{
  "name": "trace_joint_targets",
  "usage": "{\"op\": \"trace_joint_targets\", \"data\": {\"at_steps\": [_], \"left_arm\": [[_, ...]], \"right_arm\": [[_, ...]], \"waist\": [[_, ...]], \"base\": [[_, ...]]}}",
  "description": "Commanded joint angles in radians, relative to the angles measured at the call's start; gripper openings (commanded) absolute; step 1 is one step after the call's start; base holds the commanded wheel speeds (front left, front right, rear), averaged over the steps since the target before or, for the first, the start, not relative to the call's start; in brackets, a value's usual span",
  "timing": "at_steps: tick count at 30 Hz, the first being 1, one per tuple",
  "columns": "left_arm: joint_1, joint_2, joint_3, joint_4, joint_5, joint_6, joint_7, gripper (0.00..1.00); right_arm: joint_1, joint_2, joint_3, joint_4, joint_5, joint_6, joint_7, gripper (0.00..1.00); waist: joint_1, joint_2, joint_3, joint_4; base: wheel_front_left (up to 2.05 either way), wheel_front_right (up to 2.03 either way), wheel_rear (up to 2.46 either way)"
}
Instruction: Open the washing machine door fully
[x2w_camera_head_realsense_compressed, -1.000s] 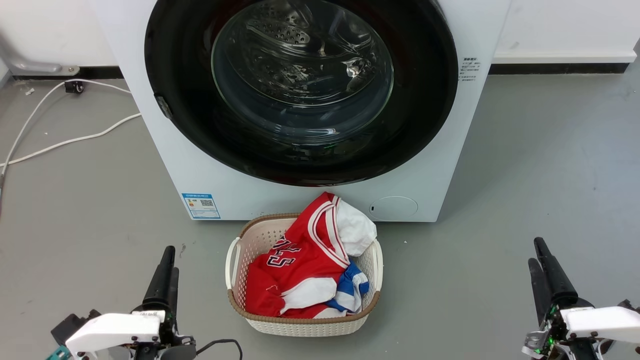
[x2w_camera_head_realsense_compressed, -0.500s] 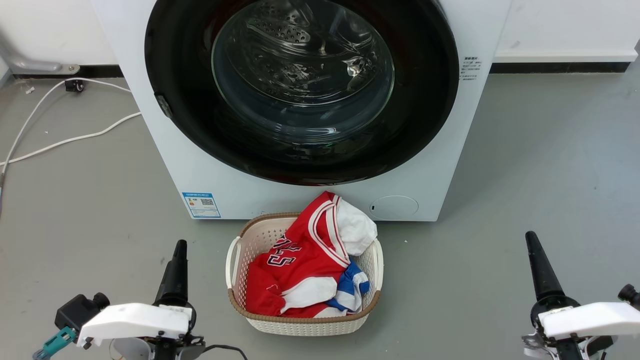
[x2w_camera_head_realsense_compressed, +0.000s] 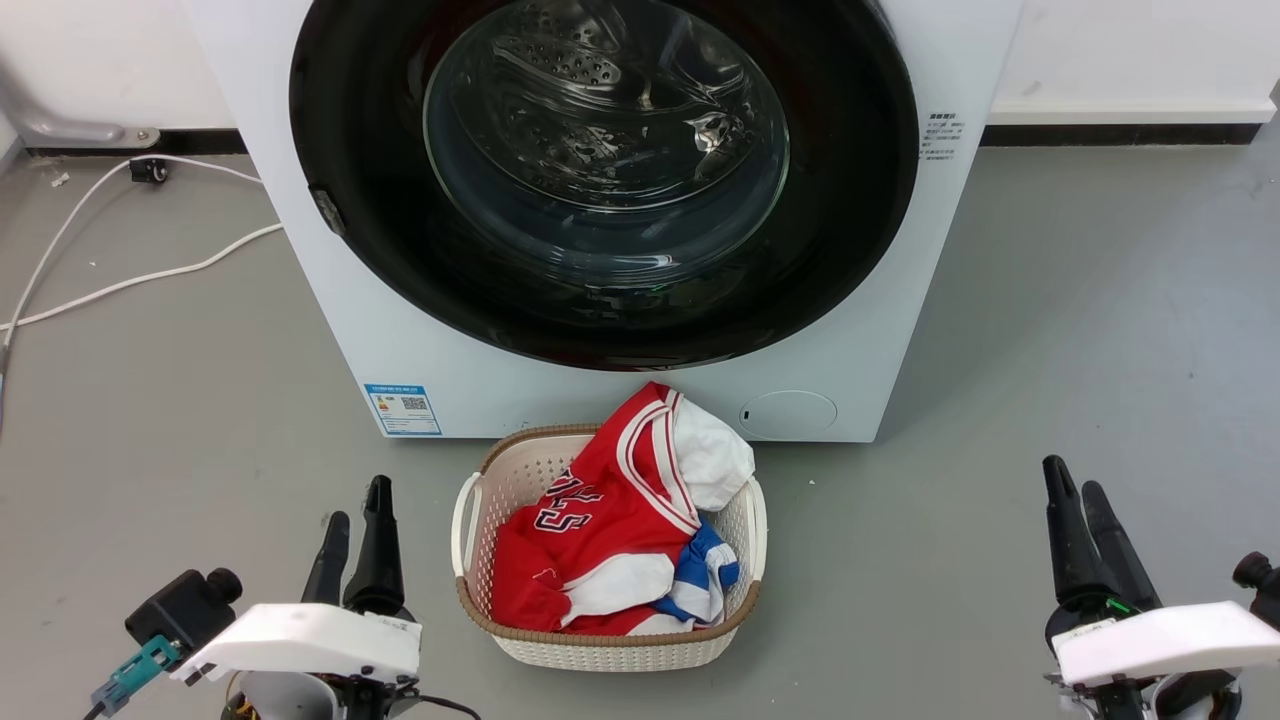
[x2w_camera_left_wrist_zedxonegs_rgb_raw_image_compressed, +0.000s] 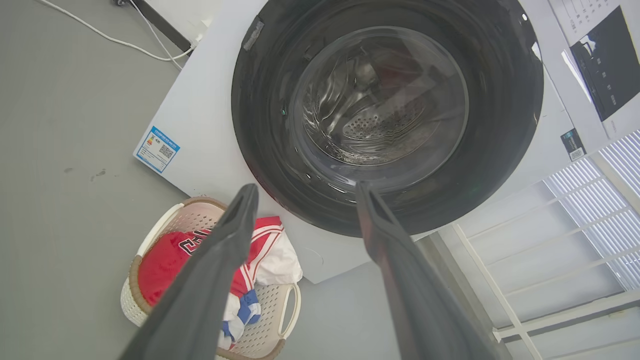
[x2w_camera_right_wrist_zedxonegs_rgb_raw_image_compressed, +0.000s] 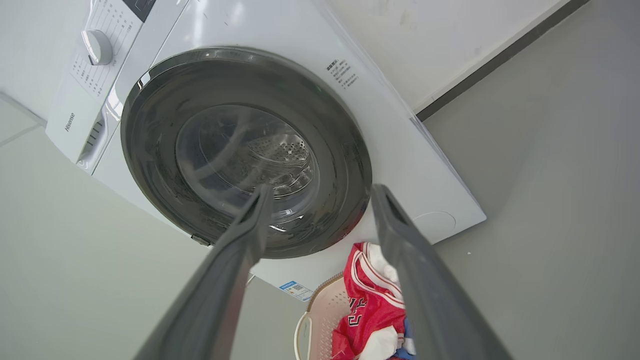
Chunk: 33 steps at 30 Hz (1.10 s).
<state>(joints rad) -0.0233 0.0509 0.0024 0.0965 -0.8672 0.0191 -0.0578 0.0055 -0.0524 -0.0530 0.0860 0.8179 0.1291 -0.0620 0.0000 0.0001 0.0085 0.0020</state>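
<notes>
The washing machine is a white front-loader facing me. Its door is a glossy black disc with a bulging glass window, lying flush against the machine front, shut. Both wrist views face the door too. My left gripper hovers high above the floor at the lower left, open and empty, well short of the machine. My right gripper hovers at the lower right, open and empty. In the wrist views each pair of fingers stands apart.
A white laundry basket with red, white and blue clothes sits on the grey floor right below the door, between my grippers. White cables trail on the floor to the left. A small round flap sits low on the machine front.
Both grippers have turned at the wrist and risen a little toward the machine, so both fingers of each now show side by side. The door and basket have not moved.
</notes>
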Motion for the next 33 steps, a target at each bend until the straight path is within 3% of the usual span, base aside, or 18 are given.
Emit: {"op": "trace_joint_targets", "data": {"at_steps": [1, 33], "left_arm": [[0.001, 0.006, -0.005, -0.020, 0.029, 0.005, -0.009, 1.00], [0.047, 0.042, -0.108, -0.084, 0.418, 0.084, -0.103, 1.00]], "right_arm": [[-0.001, -0.001, 0.000, -0.024, -0.030, 0.002, -0.008, 1.00], [0.061, 0.001, -0.004, -0.136, -0.431, 0.002, -0.101, 1.00]], "waist": [[0.0000, -0.0001, 0.000, 0.000], [0.0000, -0.0001, -0.009, 0.003]], "base": [[0.00, 0.00, 0.00], [0.00, 0.00, 0.00]]}}
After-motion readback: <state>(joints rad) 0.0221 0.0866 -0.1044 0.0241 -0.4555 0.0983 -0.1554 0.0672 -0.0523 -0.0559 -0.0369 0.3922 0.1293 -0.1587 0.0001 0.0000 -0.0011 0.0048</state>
